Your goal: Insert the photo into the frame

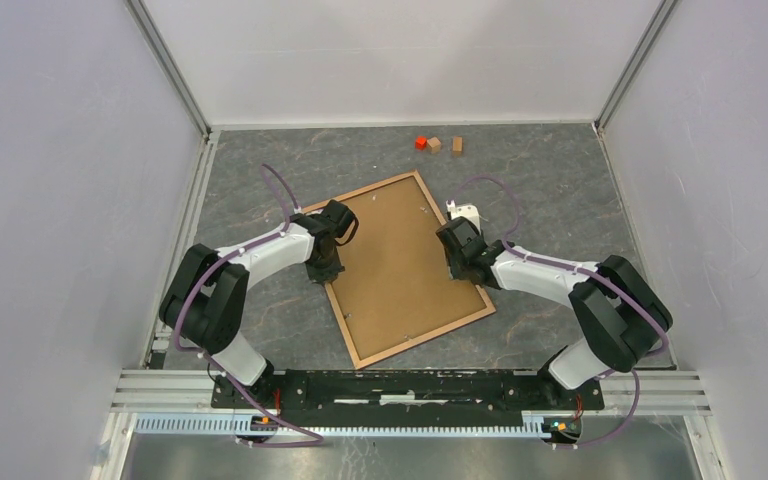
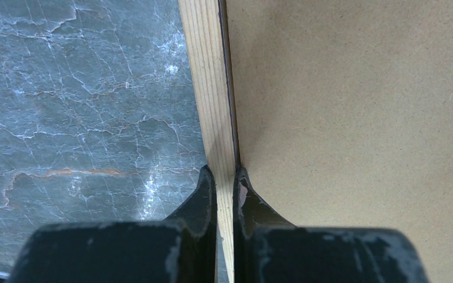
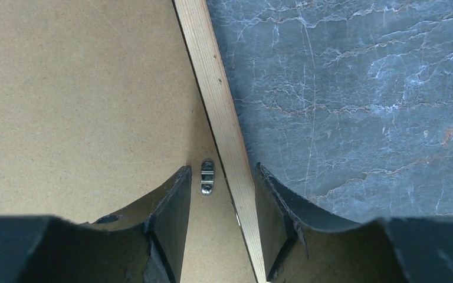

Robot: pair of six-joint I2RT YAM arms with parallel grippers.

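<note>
The frame (image 1: 427,337) lies flat on the grey marble table, light wood side up, with the plain brown backing board (image 1: 400,260) filling it. The photo is hidden. My left gripper (image 1: 325,272) is shut on the frame's left rail (image 2: 212,88); one finger is on the table side, the other over the backing board (image 2: 354,118). My right gripper (image 1: 470,272) is open and straddles the right rail (image 3: 212,82), its fingers apart on either side of it (image 3: 223,171). A small metal clip (image 3: 207,177) sits on the board (image 3: 82,88) between the jaws.
A red cube (image 1: 421,142) and two small wooden blocks (image 1: 434,144) (image 1: 456,145) sit near the back wall. White walls enclose the table on three sides. An aluminium rail (image 1: 180,250) runs along the left edge.
</note>
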